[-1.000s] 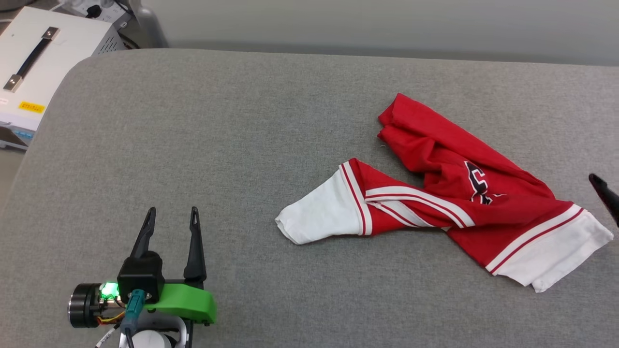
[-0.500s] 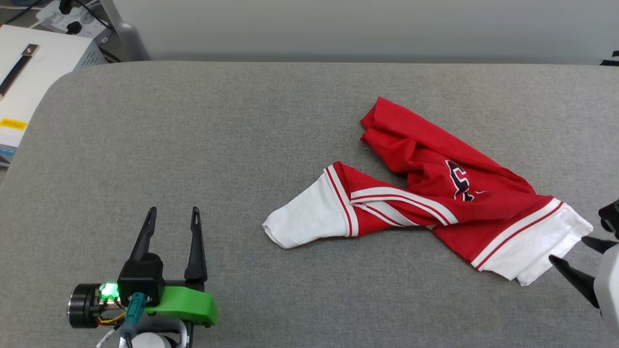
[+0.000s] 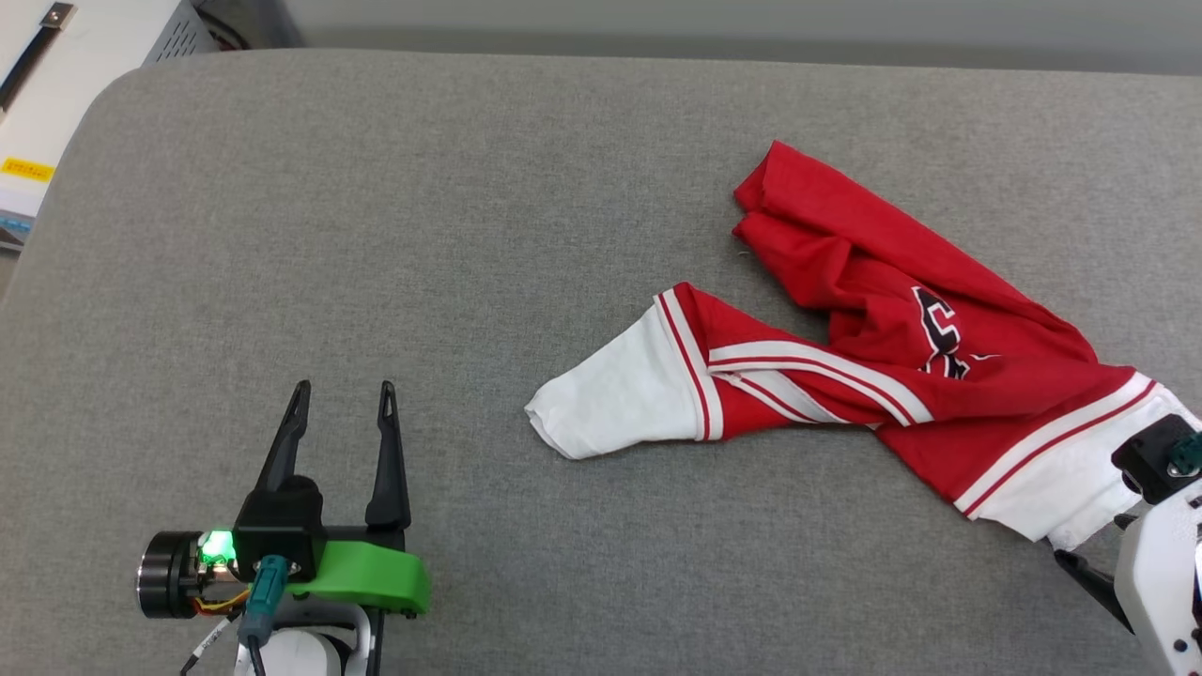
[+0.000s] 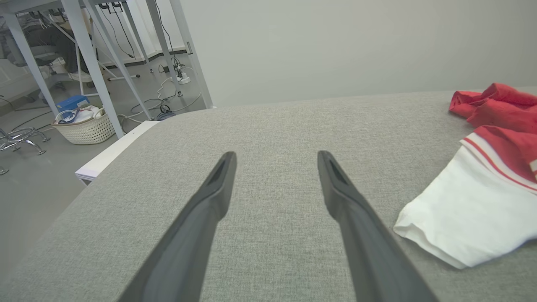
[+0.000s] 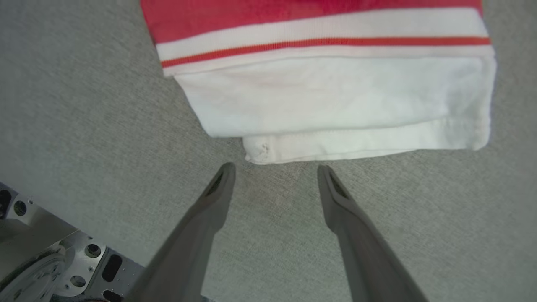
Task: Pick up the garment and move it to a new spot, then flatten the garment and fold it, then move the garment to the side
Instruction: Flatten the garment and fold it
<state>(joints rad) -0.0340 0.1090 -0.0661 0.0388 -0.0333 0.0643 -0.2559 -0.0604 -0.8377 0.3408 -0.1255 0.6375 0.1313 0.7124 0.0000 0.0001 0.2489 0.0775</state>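
At the bottom of the right wrist view, the right gripper [image 5: 275, 167] stands with its jaws spread, tips just short of the doubled white sleeve hem [image 5: 335, 147] of the red T-shirt [image 3: 845, 253], which lies crumpled across the right half of the grey padded table [image 3: 376, 188]. A good pickup probably means sliding one finger under that hem and closing on both layers, deep enough that the soft knit cannot slip. At the lower left of the head view, the left gripper [image 3: 343, 390] is spread too, well apart from the other white sleeve [image 3: 610, 404].
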